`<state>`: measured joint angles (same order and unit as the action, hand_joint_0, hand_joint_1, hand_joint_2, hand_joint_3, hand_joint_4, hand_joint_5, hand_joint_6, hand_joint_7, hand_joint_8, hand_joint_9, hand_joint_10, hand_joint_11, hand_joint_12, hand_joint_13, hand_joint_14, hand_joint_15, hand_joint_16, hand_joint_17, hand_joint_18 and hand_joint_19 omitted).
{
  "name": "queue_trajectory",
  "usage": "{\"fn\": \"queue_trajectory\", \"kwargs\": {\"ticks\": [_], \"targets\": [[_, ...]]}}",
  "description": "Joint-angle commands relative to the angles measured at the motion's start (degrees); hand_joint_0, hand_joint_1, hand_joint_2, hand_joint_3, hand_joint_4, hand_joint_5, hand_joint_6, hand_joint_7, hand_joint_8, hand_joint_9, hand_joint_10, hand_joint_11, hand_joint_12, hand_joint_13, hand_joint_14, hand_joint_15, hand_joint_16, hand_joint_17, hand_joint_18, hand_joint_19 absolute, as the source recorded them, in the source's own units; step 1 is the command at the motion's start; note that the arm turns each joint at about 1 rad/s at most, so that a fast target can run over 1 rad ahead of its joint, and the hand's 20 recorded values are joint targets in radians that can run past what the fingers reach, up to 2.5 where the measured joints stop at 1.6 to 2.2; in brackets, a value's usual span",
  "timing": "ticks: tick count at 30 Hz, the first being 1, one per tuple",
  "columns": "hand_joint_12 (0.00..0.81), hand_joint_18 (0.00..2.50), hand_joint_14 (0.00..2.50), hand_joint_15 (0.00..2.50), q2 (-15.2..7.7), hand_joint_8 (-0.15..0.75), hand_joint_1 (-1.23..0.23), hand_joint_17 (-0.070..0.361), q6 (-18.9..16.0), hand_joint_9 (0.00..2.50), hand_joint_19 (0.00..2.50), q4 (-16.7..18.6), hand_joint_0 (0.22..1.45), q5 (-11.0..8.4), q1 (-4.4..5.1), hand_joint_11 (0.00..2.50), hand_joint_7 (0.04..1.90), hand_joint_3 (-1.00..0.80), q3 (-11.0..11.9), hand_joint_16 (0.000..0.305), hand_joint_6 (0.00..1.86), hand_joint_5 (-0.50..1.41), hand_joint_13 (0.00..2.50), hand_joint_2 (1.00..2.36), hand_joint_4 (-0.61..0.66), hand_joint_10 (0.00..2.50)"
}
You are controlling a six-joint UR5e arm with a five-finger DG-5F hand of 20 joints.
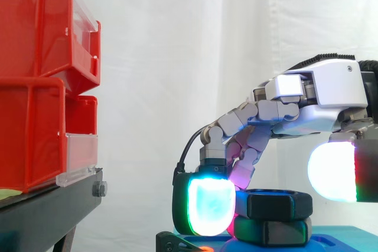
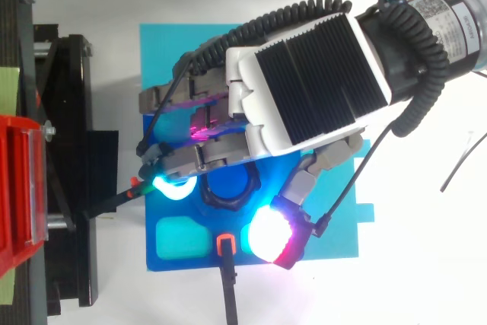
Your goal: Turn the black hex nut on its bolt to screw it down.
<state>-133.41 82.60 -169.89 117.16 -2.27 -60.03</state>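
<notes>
Grip step: hand (image 1: 331, 92) curls its fingers (image 1: 236, 123) round the black hex nut (image 1: 277, 203), thumb off it.
Next you'll likely need a firm twist about the nut.

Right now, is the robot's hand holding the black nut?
No, part open about it: the hand's curled fingers sit at one side of the nut and its thumb at the other, seen from above.

2 red bins (image 1: 35, 28) (image 1: 29, 140), 2 blk hex nuts (image 1: 277, 203) (image 1: 271, 232), 1 robot hand (image 1: 331, 92).
</notes>
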Motion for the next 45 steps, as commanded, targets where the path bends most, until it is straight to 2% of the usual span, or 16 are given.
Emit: {"fn": "queue_trajectory", "kwargs": {"ticks": [1,9,17,26,29,33,35,40,42,45], "targets": [[0.391,0.72,0.0,0.13,0.0,0.373,-0.36,0.132,-0.1,0.96,0.38,0.0,0.41,0.0,-0.1,0.55,1.04,-0.5,0.0,0.059,0.68,-0.08,0.62,1.0,0.36,0.01],[0.391,0.72,0.0,0.13,0.0,0.38,-0.36,0.133,0.0,0.97,0.37,0.0,0.41,0.0,-0.28,0.53,1.15,-0.5,0.0,0.059,0.62,-0.07,0.62,1.0,0.43,0.01],[0.394,0.72,0.0,0.14,0.1,0.378,-0.36,0.133,-0.1,0.98,0.37,0.0,0.41,0.0,-0.45,0.53,1.21,-0.5,0.0,0.059,0.59,-0.06,0.63,1.0,0.4,0.01],[0.391,0.72,0.0,0.14,0.0,0.38,-0.37,0.133,0.0,0.98,0.37,-0.2,0.41,0.26,-0.54,0.53,1.21,-0.5,0.0,0.059,0.59,-0.06,0.62,1.0,0.39,0.01],[0.387,0.72,0.0,0.14,0.0,0.377,-0.39,0.131,0.0,1.0,0.37,-0.3,0.41,0.26,-0.54,0.53,1.13,-0.5,0.0,0.058,0.64,-0.07,0.63,1.0,0.37,0.02],[0.386,0.72,0.0,0.14,0.0,0.375,-0.39,0.131,0.0,1.01,0.38,-0.6,0.42,0.26,-0.45,0.55,1.12,-0.5,-0.1,0.058,0.65,-0.07,0.64,1.0,0.36,0.01],[0.389,0.71,0.0,0.14,0.0,0.368,-0.39,0.131,0.0,0.98,0.38,-0.7,0.42,0.26,-0.54,0.53,1.26,-0.5,-0.1,0.058,0.53,-0.06,0.63,1.0,0.39,0.01],[0.399,0.7,0.0,0.14,0.0,0.366,-0.38,0.136,0.0,0.9,0.37,-0.5,0.4,0.26,-0.36,0.47,1.02,-0.5,-0.1,0.061,0.5,-0.11,0.62,1.0,0.42,0.01],[0.405,0.71,0.0,0.13,0.1,0.363,-0.38,0.14,-0.1,0.85,0.37,-0.5,0.39,0.35,-0.36,0.41,0.87,-0.5,-0.1,0.062,0.5,-0.14,0.61,1.0,0.37,0.01],[0.41,0.71,0.0,0.12,0.1,0.356,-0.42,0.142,-0.2,0.78,0.36,-0.5,0.38,0.35,-0.36,0.36,0.78,-0.5,0.0,0.063,0.5,-0.17,0.6,1.0,0.33,0.01]]}}
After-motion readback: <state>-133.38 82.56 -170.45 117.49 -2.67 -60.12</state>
